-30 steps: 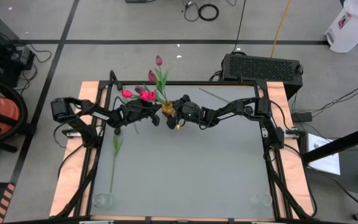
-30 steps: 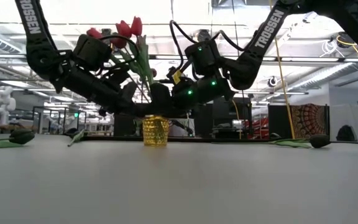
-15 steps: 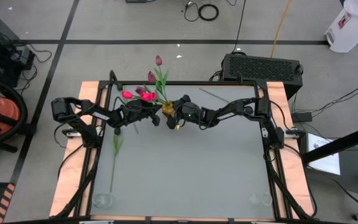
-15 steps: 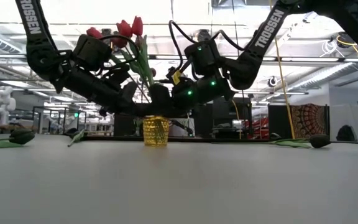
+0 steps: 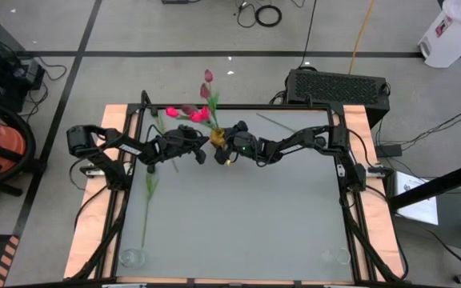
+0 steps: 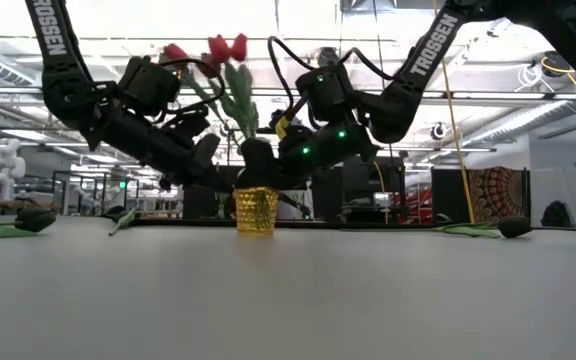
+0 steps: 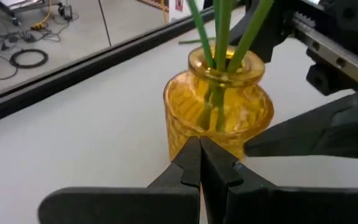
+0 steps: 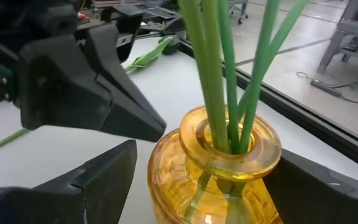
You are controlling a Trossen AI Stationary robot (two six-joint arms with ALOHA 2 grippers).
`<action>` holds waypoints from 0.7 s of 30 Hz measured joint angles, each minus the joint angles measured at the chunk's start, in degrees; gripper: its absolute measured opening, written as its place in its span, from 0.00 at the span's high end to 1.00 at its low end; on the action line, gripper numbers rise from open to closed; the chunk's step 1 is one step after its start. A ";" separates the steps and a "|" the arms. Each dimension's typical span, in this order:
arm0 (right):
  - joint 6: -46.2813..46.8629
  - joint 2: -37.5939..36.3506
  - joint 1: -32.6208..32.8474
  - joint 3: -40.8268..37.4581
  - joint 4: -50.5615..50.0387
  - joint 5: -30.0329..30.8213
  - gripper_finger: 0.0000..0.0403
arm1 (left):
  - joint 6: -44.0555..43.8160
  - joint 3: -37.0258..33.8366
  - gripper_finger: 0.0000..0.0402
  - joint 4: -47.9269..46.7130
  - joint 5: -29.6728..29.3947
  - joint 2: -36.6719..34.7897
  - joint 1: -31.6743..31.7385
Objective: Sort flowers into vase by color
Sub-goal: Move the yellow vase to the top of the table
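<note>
An amber glass vase stands on its base at the table's far middle. Several tulips are stuck in it by their green stems, with red and pink heads leaning toward the far left. My right gripper reaches in from the right, one finger on either side of the vase. My left gripper is shut, and its tip is at the lower left of the vase. One tulip lies flat on the table's left side. My right gripper has the vase's round body between its two wide-set fingers. The fingers come nearly level from the table's right. The vase stands upright on the table. My left gripper's shut tip is at the vase's lower wall; whether it touches, I cannot tell.
Another stem lies near the far rail on the right. Dark flower heads show at table level on the left and on the right. Two clear glass vessels stand at the near corners. The near half of the table is free.
My right gripper has turned a little at the wrist. The vase has turned with it and slid slightly toward the table's right. The tulip heads have swung round above it toward the far edge. My left gripper has kept still.
</note>
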 joint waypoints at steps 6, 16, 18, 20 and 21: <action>0.02 0.02 0.03 0.00 0.14 -1.46 0.19 | 0.08 -0.01 1.00 0.01 -0.01 0.02 0.00; -0.19 0.04 1.01 -0.02 0.05 -2.22 0.19 | 1.13 -0.02 1.00 -0.06 -0.70 -0.88 0.02; -0.43 0.04 1.33 -0.02 -0.04 -2.66 0.19 | 1.79 0.00 1.00 0.18 -1.33 -1.51 0.02; -0.54 0.04 1.89 -0.02 -0.02 -3.51 0.19 | 1.86 0.05 1.00 0.67 -2.10 -1.83 0.02; -0.57 0.04 2.12 -0.02 -0.01 -3.66 0.19 | 2.00 0.05 1.00 0.66 -2.17 -1.86 0.11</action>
